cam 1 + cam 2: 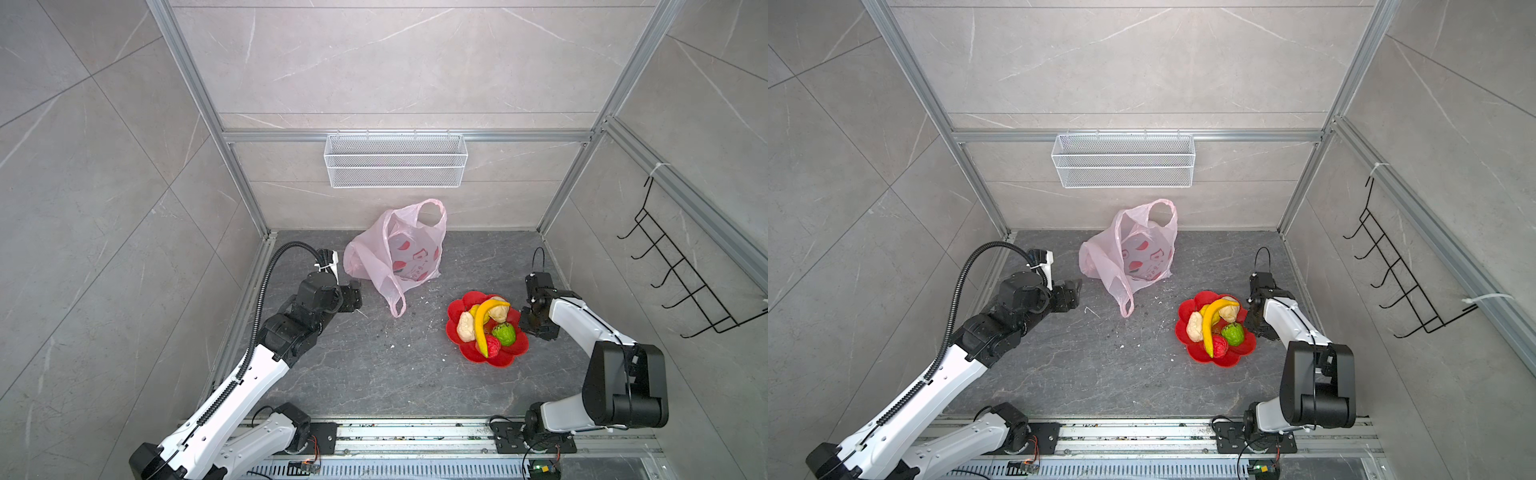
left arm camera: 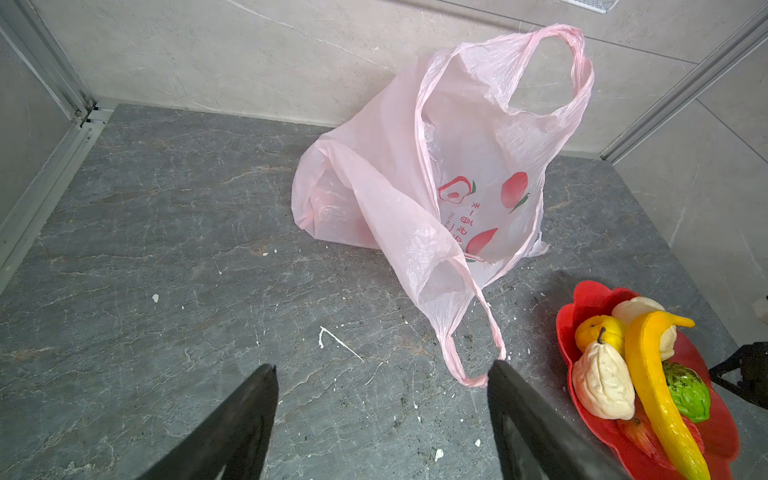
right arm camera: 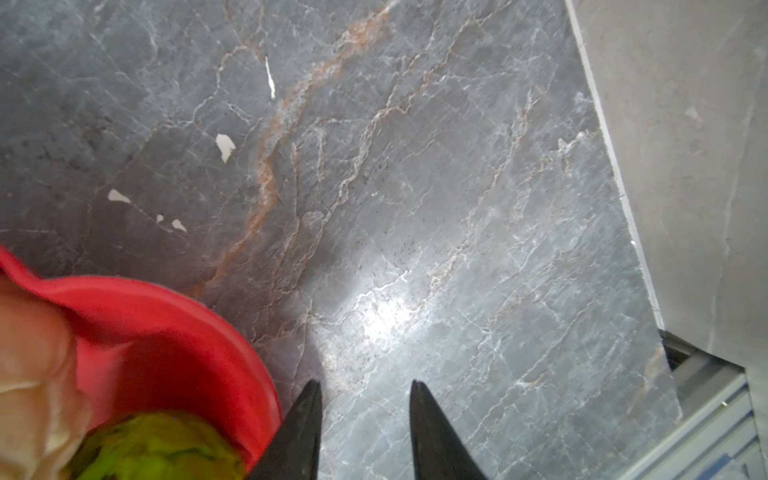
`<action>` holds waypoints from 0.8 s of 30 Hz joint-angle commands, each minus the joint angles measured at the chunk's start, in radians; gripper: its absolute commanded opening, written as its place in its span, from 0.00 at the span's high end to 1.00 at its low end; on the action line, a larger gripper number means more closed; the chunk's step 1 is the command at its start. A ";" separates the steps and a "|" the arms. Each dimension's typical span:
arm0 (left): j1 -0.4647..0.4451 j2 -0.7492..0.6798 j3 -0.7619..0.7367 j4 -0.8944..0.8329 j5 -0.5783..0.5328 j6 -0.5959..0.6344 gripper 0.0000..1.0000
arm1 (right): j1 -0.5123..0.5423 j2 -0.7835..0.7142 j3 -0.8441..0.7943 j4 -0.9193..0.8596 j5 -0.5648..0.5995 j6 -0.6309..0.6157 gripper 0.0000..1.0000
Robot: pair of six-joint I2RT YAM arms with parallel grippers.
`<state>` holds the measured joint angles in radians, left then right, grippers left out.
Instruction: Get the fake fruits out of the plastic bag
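The pale-pink plastic bag [image 1: 415, 232] [image 1: 1100, 257] [image 2: 382, 137] slumps open against the back wall, and only its printed fruit pictures show through it. The fake fruits lie piled in a red flower-shaped dish [image 1: 516, 351] [image 2: 582, 297] [image 3: 166, 328]: a yellow banana [image 1: 483, 324] [image 1: 1209, 324] [image 2: 654, 374], two beige lumps [image 1: 465, 327] [image 1: 501, 312], a red ball [image 1: 493, 346] and a green ball [image 1: 504, 334] [image 3: 158, 449]. My left gripper [image 1: 356, 298] [image 2: 384, 365] is open and empty, low over the floor left of the bag's lower handle [image 2: 469, 365]. My right gripper [image 1: 528, 322] [image 3: 366, 382] is open and empty beside the dish's right rim.
A white wire basket [image 1: 395, 160] hangs on the back wall above the bag. A black hook rack [image 1: 681, 270] is on the right wall. A small yellow fruit [image 2: 598, 330] also lies in the dish. White chips dot the dark stone floor [image 1: 374, 365].
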<state>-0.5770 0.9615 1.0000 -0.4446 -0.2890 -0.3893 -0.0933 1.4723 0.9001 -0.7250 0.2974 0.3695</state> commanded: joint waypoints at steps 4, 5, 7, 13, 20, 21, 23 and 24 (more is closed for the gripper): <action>0.006 -0.027 0.009 0.001 -0.021 -0.002 0.19 | -0.005 0.036 0.001 0.019 -0.046 0.006 0.62; 0.007 -0.027 0.011 -0.001 -0.021 0.000 0.19 | -0.005 0.038 0.000 0.022 -0.053 0.006 0.62; 0.007 -0.026 0.011 -0.001 -0.019 0.001 0.19 | -0.004 0.040 -0.001 0.029 -0.071 0.004 0.63; 0.008 -0.017 0.011 0.004 -0.022 -0.002 0.19 | -0.005 0.036 -0.006 0.051 -0.128 -0.003 0.63; 0.008 -0.018 0.002 0.012 -0.018 -0.006 0.19 | -0.001 0.019 -0.001 0.060 -0.197 -0.010 0.64; 0.008 -0.017 -0.001 0.015 -0.017 -0.007 0.19 | 0.003 0.019 -0.002 0.064 -0.216 -0.013 0.64; 0.009 -0.017 -0.006 0.018 -0.014 -0.015 0.19 | 0.015 0.020 -0.001 0.061 -0.233 -0.014 0.65; 0.008 -0.017 -0.010 0.022 -0.012 -0.020 0.19 | 0.026 0.020 0.000 0.059 -0.233 -0.012 0.65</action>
<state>-0.5751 0.9504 0.9977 -0.4438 -0.2897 -0.3923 -0.0906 1.5040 0.9001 -0.6704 0.1158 0.3691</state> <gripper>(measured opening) 0.813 0.353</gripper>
